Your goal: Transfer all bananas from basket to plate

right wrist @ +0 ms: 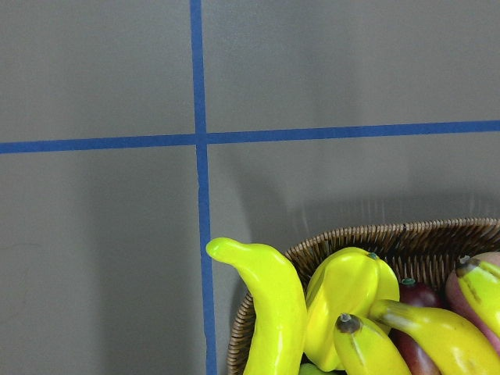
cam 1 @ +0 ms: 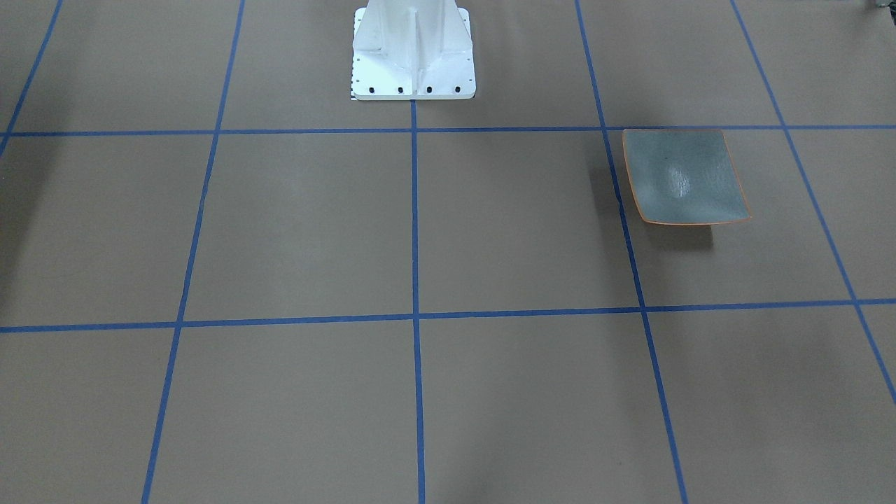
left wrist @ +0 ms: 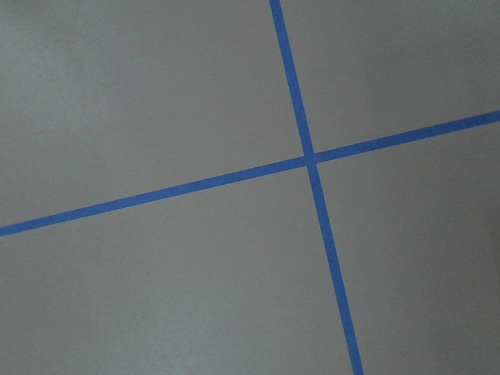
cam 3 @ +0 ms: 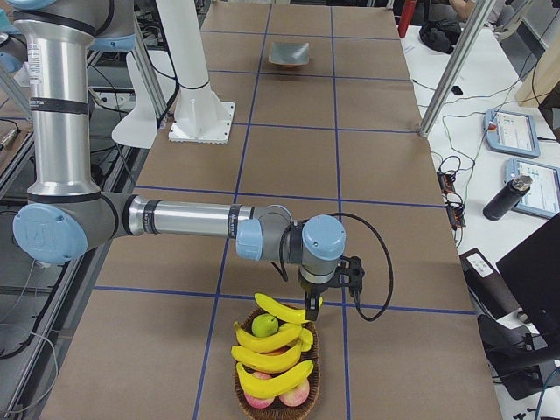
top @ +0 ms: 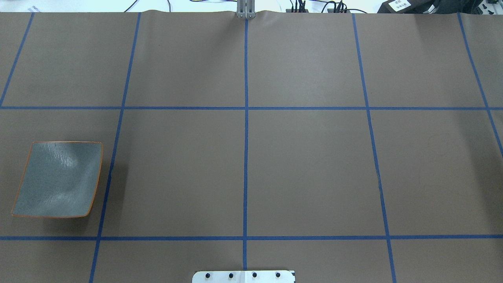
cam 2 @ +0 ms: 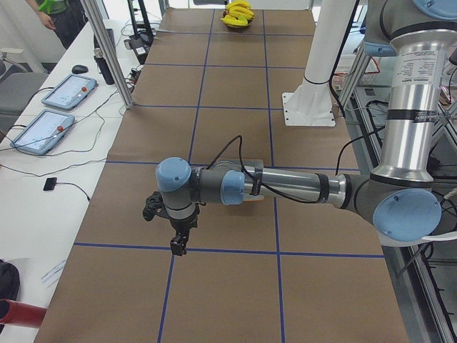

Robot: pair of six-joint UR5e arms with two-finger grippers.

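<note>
The bananas lie piled in a wicker basket at the table's right end; they also show in the right wrist view and far off in the exterior left view. My right gripper hangs just over the topmost banana; I cannot tell whether it is open or shut. The plate sits bare at the table's left side, also in the front-facing view and the exterior right view. My left gripper points down over bare table near a tape crossing; I cannot tell its state.
The basket also holds a green apple and reddish fruit. The white robot base stands at the table's middle. Tablets and cables lie on a side desk. Blue tape lines grid the brown table.
</note>
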